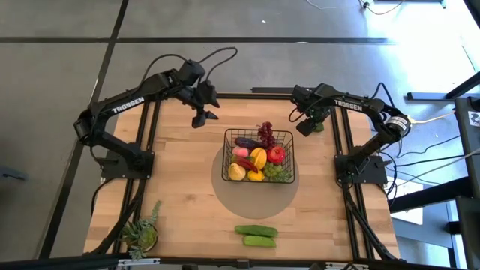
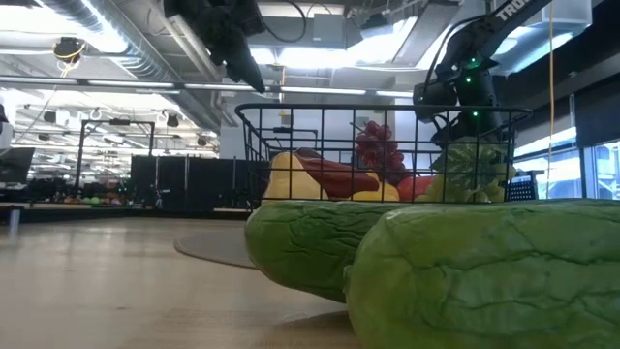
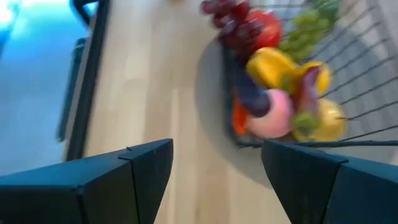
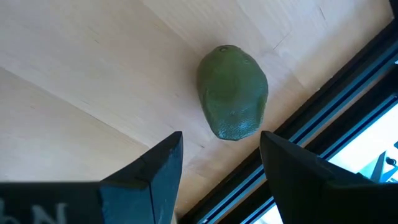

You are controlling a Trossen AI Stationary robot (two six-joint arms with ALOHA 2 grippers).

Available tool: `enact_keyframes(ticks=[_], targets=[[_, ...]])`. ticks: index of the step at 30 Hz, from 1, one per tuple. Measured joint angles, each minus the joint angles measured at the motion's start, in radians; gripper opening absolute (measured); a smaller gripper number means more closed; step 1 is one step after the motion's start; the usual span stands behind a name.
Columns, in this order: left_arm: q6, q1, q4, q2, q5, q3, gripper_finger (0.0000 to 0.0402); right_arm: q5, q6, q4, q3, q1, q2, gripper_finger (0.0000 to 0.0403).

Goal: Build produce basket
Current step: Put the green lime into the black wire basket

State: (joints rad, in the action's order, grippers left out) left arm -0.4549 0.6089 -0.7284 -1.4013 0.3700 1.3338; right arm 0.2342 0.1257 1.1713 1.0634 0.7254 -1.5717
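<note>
TROSSEN is printed in white on both arms. Basket [image 1: 259,156] sits mid-bench, full of produce [image 1: 258,159]; two cucumbers [image 1: 256,235] lie at its 6 o'clock. Left claw [image 1: 204,115] wide and empty at basket's 10 o'clock; right claw [image 1: 307,126] wide over a green fruit [image 4: 232,92] at 2 o'clock

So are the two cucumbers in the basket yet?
No. Both cucumbers lie on the table, outside the basket.
</note>
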Motion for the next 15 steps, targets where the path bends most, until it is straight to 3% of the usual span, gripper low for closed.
enact_keyframes(ticks=[8, 15], targets=[[0.000, -0.010, 0.000, 0.000, -0.181, 0.000, 0.0234, 0.000, -0.003, 0.000, 0.000, 0.000, 0.000, 0.0207], [0.000, -0.010, 0.000, 0.000, -0.208, 0.000, 0.0234, -0.001, -0.003, 0.000, 0.000, 0.000, 0.000, 0.0207]])
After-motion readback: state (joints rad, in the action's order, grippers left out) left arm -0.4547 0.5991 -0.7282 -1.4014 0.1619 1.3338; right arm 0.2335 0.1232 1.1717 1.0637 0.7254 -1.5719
